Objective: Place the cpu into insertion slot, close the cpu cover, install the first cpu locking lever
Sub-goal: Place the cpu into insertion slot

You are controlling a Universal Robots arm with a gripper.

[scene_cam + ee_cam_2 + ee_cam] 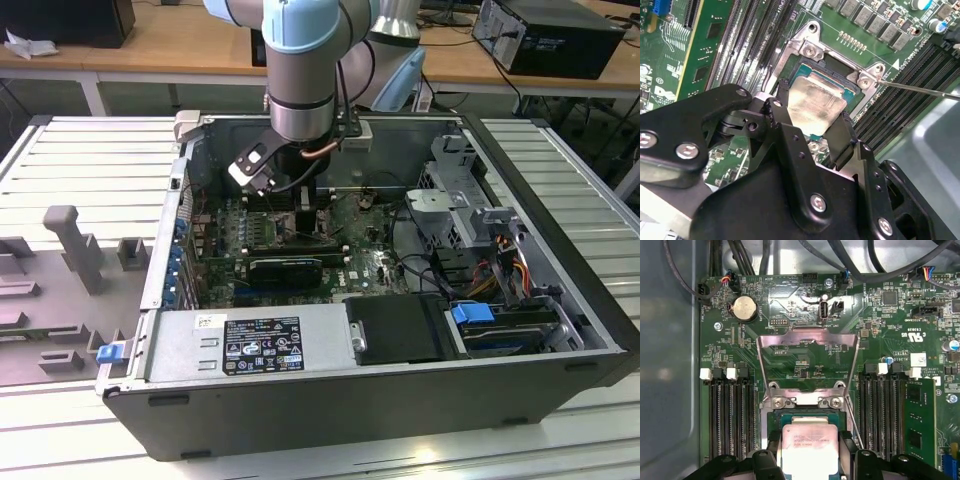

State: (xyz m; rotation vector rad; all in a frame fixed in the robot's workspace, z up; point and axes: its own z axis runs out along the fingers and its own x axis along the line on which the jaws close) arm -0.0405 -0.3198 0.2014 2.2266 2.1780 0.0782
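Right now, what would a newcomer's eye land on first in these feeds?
The silvery cpu stands out in both wrist views, pinched between the black gripper's fingers at the insertion slot. At the slot's hinged edge in the first wrist view, the cpu cover is swung open. In the exterior view the arm reaches down into the open computer case.

- Second wrist view: gripper [812, 120] fingers [784, 112], clamped on cpu [817, 100], hide its near edge.
- First wrist view: cpu [808, 447] cut off by picture edge.
- Insertion slot [837, 75] mostly under cpu; seated or not, cannot tell.
- Exterior view: arm's wrist [300, 90] blocks the insertion slot.
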